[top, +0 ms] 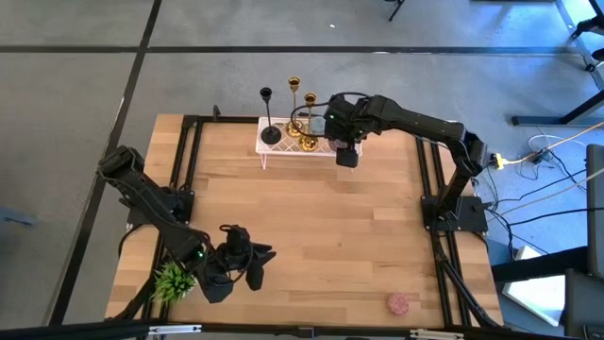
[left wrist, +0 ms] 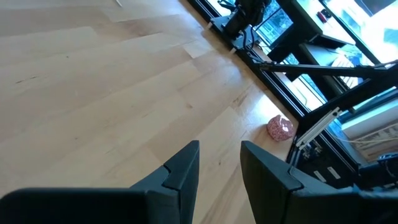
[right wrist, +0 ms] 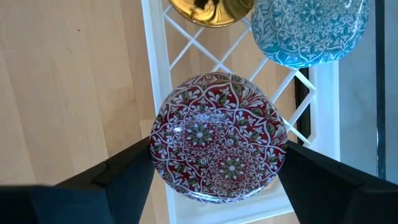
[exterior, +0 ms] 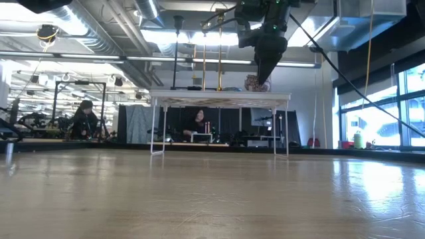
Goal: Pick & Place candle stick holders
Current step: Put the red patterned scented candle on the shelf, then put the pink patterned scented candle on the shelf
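A matte black candle stick holder (top: 268, 113) and two shiny gold ones (top: 294, 104) (top: 310, 118) stand upright on their round bases on a white lattice rack (top: 283, 148) at the table's far edge. My right gripper (right wrist: 217, 155) hangs over the rack's right end (top: 346, 156), fingers pointing down and open. They stand on either side of a red patterned dome (right wrist: 217, 137) that rests on the rack. A gold base (right wrist: 211, 11) shows just beyond. My left gripper (top: 257, 269) waits near the table's near left, open and empty (left wrist: 219, 168). My right gripper's fingers (right wrist: 127, 174) stand close to the red dome's rim (right wrist: 158, 143) on two opposite sides, coming from above. I cannot tell whether they touch it. The dome sits flat on the white rack.
A blue patterned dome (right wrist: 305, 31) lies on the rack beside the red one. A small green plant (top: 173, 280) stands at the near left corner by the left arm. A pink ball (top: 399, 303) lies near the table's near right. Bare wood lies between.
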Available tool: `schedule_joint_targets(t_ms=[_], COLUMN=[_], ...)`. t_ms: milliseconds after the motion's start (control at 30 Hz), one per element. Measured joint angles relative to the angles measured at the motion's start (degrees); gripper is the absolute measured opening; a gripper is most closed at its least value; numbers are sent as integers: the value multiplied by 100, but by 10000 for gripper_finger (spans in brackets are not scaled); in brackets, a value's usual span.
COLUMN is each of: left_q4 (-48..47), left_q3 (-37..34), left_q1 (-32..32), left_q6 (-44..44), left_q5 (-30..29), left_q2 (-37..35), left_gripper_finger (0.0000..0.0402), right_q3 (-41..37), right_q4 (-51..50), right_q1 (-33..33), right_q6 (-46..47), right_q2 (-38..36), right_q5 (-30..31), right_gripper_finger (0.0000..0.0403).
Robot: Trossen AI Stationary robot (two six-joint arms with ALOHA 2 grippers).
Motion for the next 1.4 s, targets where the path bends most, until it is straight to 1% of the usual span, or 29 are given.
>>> schedule_joint_targets(t_ms=[333, 433, 567, 633, 700, 900, 1400], left_q4=[4, 5, 7, 8, 16, 62, 67], left_q3=[0, 0, 0, 0, 0, 0, 0], left_q1=[0, 0, 0, 0, 0, 0, 0], left_q6=[-14, -15, -16, -16, -16, -12, 1], left_q5=[-23, -24, -25, -25, -24, -25, -28], left_q2=[0, 0, 0, 0, 0, 0, 0], left_gripper_finger=[113, 113, 113, 113, 113, 113, 113], right_q3=[0, 0, 0, 0, 0, 0, 2], right_q4=[0, 2, 2, 2, 2, -7, -238], right_q1=[0, 0, -2, -2, 0, -1, 125], right_q6=[0, 0, -1, -2, -2, 35, 109], right_q2=[0, 0, 0, 0, 0, 0, 0], right_q5=[2, 7, 25, 107, 250, 542, 557], right_gripper_finger=[318, 337, 375, 391, 397, 396, 395])
